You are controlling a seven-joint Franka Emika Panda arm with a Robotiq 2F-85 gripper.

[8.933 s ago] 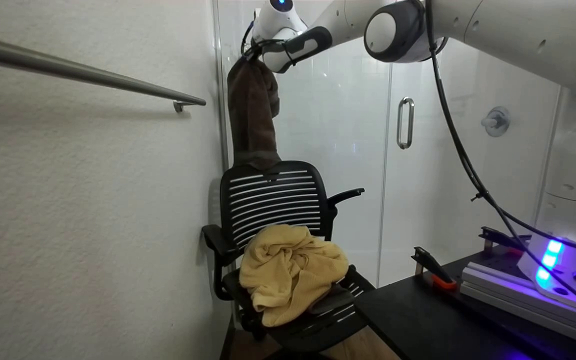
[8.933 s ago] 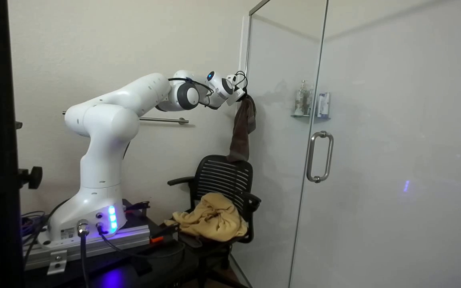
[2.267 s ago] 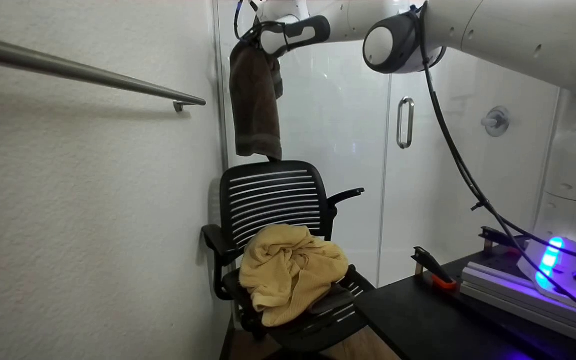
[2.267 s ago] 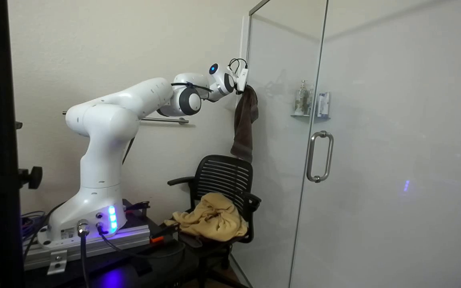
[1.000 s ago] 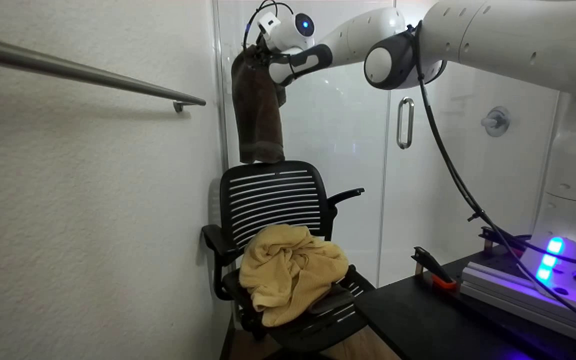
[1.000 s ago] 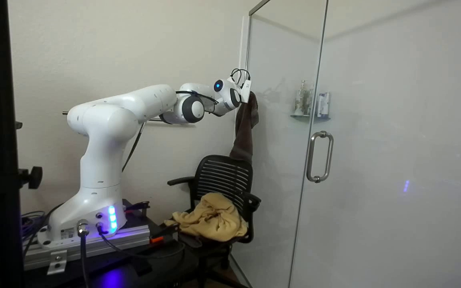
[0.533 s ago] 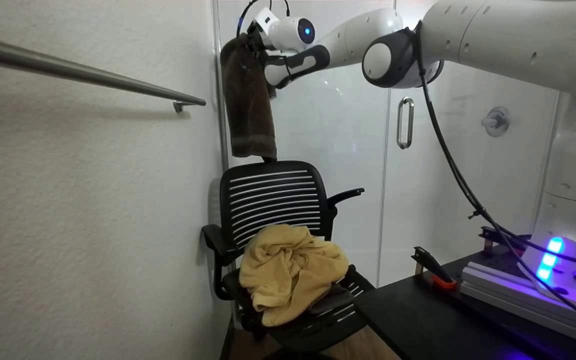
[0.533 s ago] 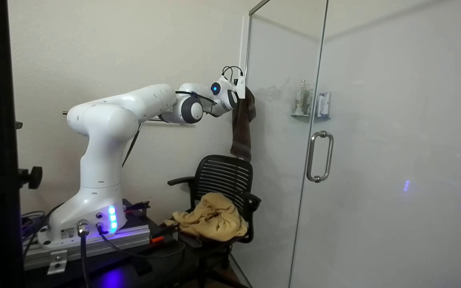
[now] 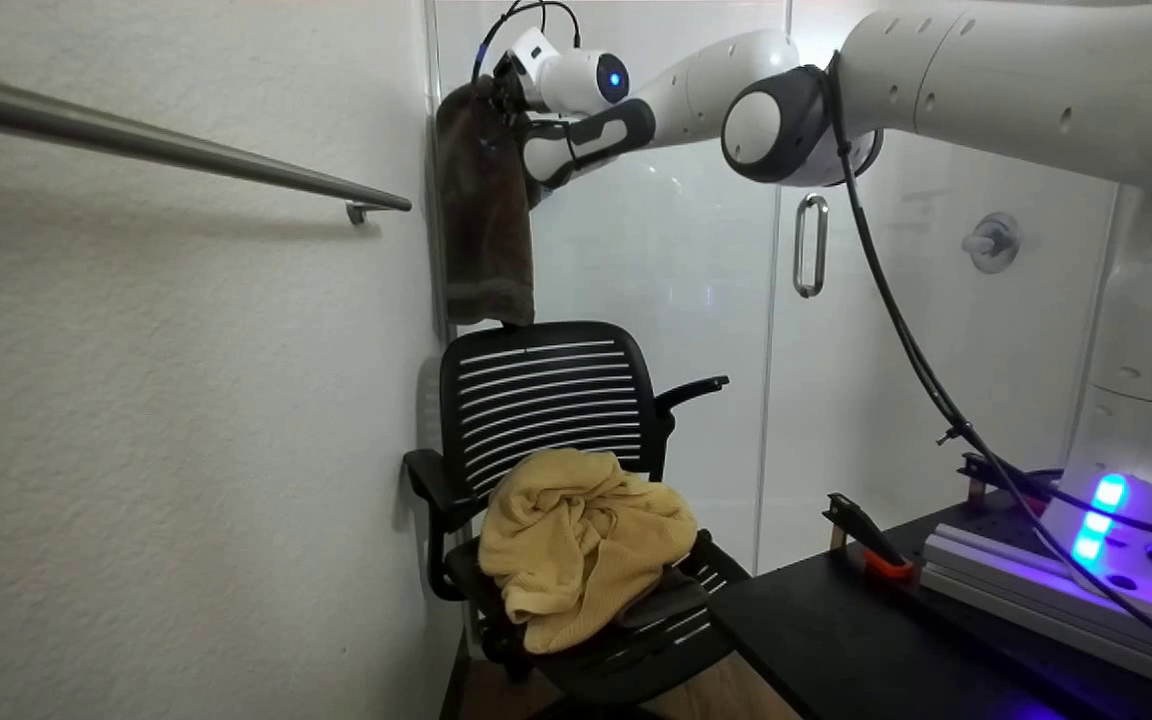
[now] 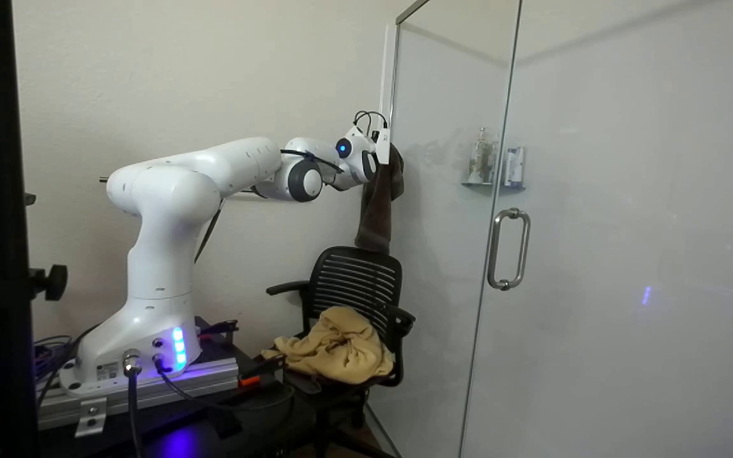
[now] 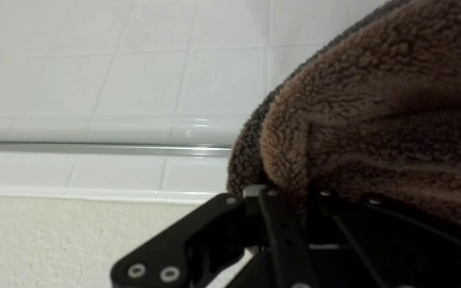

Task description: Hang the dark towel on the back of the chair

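The dark towel [image 9: 486, 230] hangs long and brown from my gripper [image 11: 294, 200], which is shut on its upper part. In the wrist view the fleecy cloth passes down between the fingers and fills the right side, hiding part of them. Below stands the black chair [image 9: 546, 400] with its slatted backrest. In both exterior views the towel's lower end is about level with the top edge of the backrest, toward the wall side in an exterior view [image 9: 491, 305]. Whether it touches the backrest I cannot tell.
A mustard-yellow cloth [image 9: 586, 540] lies heaped on the seat, partly over a dark grey cloth [image 9: 666, 597]. The wall with a metal bar [image 9: 186, 150] and the glass shower panel [image 10: 443, 254] stand close by. A black table [image 9: 836, 620] carries the robot's base.
Earlier the towel's lower end lay against the backrest top, then rose above it. Over the last second the gripper has turned and shifted toward the wall, and has lately sunk slightly with the towel.
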